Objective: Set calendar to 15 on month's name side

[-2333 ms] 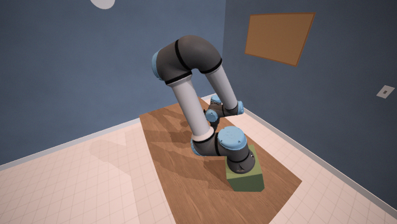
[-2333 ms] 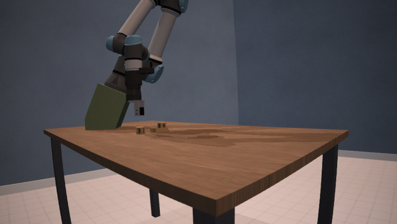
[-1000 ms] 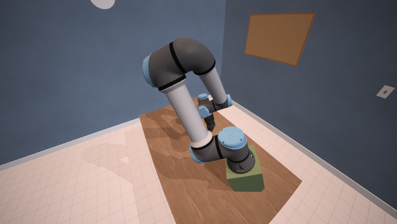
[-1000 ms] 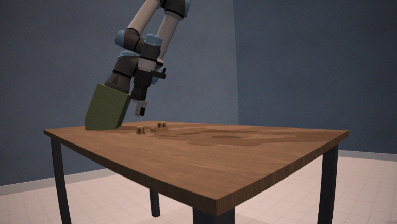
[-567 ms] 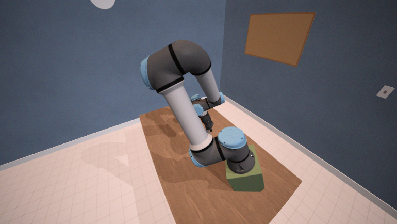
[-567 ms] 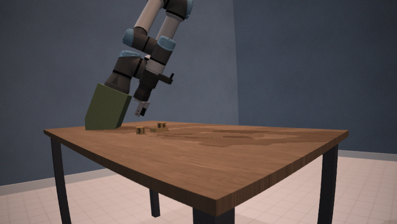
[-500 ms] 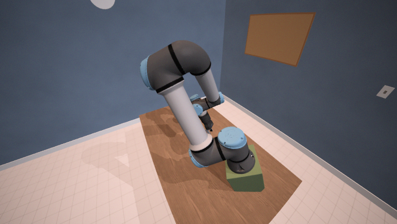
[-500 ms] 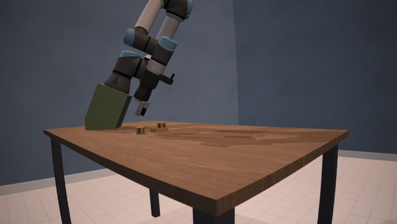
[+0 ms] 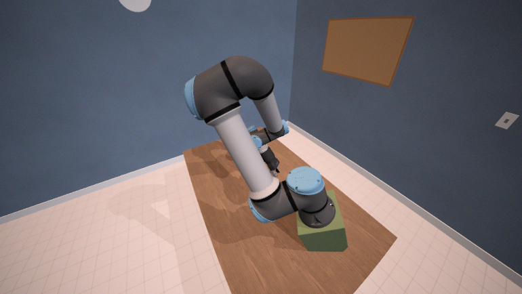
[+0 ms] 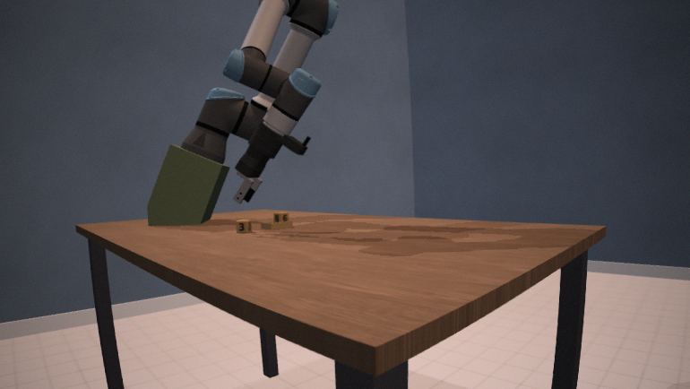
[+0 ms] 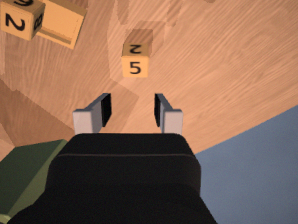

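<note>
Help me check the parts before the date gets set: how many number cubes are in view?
2. One cube lies alone on the table, ahead of the open hand; the other cube sits in the tray.

Your robot arm (image 9: 239,145) is made of fat round tubes. The long tubes are pale, almost white. The joints between them are dark grey, with thin black rings around them. Each joint ends in a round, light blue cap (image 9: 304,180). The bottom joint has a small dark triangle mark on its foot, which you can see in the exterior view. The wrist part above the gripper (image 11: 128,113) is a chunky black block. Two short fingers stick out of it, light grey outside and black inside.
</note>
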Robot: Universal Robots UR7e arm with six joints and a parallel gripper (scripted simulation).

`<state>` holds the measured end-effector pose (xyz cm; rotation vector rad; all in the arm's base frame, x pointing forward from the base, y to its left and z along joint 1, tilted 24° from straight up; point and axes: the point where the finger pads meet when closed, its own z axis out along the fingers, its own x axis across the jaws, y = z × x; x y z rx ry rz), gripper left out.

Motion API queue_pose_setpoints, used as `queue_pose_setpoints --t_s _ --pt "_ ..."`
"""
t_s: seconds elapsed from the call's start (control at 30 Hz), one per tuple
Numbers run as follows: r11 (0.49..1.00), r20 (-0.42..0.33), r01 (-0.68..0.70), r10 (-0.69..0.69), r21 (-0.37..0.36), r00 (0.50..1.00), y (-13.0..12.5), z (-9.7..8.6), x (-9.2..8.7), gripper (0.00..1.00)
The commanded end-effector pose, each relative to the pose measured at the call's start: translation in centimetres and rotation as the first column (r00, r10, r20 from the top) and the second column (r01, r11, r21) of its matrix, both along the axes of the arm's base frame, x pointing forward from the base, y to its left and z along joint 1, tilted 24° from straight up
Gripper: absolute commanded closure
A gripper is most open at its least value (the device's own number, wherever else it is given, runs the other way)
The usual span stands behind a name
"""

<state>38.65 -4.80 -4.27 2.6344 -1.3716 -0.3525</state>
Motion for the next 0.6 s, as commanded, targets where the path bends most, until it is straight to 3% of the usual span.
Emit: queue_pose_setpoints --t_s 0.0,0.17,0.57 --pt "0.998 -0.073 -0.016 0.012 -0.054 0.997 0.04 0.06 0.17 0.13" --pt "0.996 -0.113 -0.029 0.019 -0.087 0.993 0.08 0.15 0.29 0.13" --pt "0.996 -0.115 -0.03 0.02 -0.088 0.993 0.08 0.15 0.29 0.13"
